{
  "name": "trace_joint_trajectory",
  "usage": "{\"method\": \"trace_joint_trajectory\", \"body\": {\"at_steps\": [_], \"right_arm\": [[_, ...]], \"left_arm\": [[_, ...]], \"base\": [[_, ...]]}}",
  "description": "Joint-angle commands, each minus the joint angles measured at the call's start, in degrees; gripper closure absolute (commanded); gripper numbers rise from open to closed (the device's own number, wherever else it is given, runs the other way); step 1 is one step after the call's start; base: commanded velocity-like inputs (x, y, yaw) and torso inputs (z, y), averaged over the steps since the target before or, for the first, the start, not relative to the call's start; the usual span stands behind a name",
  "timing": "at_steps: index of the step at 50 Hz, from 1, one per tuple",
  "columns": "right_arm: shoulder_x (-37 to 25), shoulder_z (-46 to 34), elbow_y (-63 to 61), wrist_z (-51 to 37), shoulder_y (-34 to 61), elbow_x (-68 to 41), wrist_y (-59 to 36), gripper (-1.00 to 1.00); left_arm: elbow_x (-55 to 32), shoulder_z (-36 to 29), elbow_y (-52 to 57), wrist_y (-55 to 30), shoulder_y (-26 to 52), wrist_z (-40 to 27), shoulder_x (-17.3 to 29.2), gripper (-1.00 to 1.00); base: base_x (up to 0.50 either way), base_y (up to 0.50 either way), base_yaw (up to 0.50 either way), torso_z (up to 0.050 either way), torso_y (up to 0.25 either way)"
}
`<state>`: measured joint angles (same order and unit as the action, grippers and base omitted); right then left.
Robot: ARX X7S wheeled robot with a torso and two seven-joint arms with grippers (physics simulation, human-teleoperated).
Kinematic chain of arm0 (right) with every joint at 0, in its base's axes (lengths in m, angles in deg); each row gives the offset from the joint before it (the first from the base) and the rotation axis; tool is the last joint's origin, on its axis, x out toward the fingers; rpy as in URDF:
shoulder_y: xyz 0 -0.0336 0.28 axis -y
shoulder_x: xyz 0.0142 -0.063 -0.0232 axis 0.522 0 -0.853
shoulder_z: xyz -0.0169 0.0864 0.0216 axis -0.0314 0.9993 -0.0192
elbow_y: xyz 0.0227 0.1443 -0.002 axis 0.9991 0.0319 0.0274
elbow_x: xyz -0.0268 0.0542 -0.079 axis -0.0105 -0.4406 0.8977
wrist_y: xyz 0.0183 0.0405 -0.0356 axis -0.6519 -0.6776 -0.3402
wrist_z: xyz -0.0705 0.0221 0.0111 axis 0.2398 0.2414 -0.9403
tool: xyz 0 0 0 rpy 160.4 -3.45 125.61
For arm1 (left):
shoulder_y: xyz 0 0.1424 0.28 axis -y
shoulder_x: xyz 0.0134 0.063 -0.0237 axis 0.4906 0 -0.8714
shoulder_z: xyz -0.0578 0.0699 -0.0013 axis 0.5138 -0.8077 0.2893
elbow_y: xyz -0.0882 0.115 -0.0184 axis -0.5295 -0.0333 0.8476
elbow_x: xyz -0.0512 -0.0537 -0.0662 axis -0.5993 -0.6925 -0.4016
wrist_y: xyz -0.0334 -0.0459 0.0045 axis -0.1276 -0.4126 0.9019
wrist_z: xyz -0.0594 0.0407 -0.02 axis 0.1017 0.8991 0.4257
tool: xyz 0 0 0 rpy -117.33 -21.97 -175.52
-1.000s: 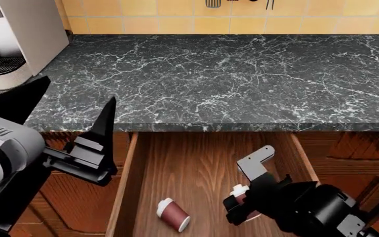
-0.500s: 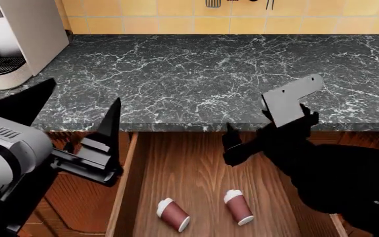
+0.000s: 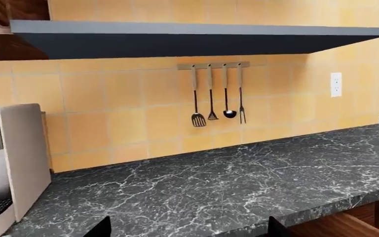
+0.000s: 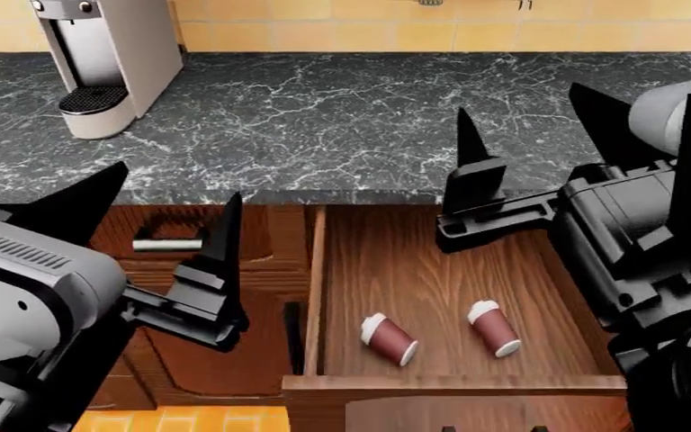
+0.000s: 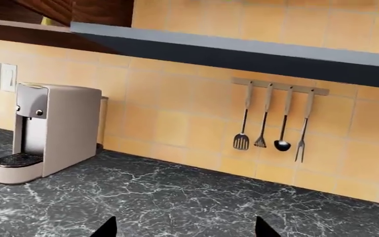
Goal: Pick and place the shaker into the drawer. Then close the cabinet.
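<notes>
Since released, shaker in drawer, right arm raised

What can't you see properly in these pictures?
- Head view: the drawer front is cut off by the bottom edge.
- Head view: the right gripper arm covers the drawer's right wall.
- Both wrist views: the shakers are out of frame; only fingertips show.

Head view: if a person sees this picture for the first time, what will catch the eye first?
Probably the open drawer below the dark marble counter, with two red-brown shakers lying on their sides on its floor: the left shaker and the right shaker, apart from each other. The big left gripper and right gripper, both open and empty, frame it, and a white coffee machine stands at the far left of the counter.
</notes>
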<state>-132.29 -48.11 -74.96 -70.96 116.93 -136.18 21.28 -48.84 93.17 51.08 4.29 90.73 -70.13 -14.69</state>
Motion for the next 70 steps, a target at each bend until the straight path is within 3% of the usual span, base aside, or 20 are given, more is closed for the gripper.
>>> {"method": "trace_joint_trajectory", "body": {"at_steps": [1, 48, 52, 59, 70], "right_arm": [[0.0, 0.2, -3.0, -4.7, 2.3, -3.0, -0.3, -1.0], [1.0, -1.4, -2.0, -2.3, -2.4, 2.3, 0.2, -1.0], [2.5, -1.5, -0.5, 2.2, -6.7, 7.7, 2.4, -1.0], [8.0, -8.0, 9.7, 15.3, -14.2, 25.9, 8.0, -1.0], [15.4, -15.6, 28.5, 26.1, -18.2, 41.3, 18.6, -1.0]], "left_arm": [[1.0, -0.3, 0.3, 1.2, -1.3, 0.0, 0.0, -1.0], [6.7, -5.1, -0.7, 3.9, -3.0, 3.0, -0.2, -1.0], [13.2, -8.6, -1.9, 4.4, -5.8, 6.3, -3.2, -1.0], [37.5, -20.7, -13.2, 13.3, -12.8, 14.4, -9.6, -1.0], [54.1, -26.9, -38.1, 31.0, -14.8, 18.5, -17.6, -1.0]], "base": [[-0.23, 0.5, 0.0, 0.0, 0.0], [-0.19, 0.5, 0.0, 0.0, 0.0], [-0.03, 0.24, 0.0, 0.0, 0.0], [0.0, 0.0, 0.0, 0.0, 0.0], [0.0, 0.0, 0.0, 0.0, 0.0]]}}
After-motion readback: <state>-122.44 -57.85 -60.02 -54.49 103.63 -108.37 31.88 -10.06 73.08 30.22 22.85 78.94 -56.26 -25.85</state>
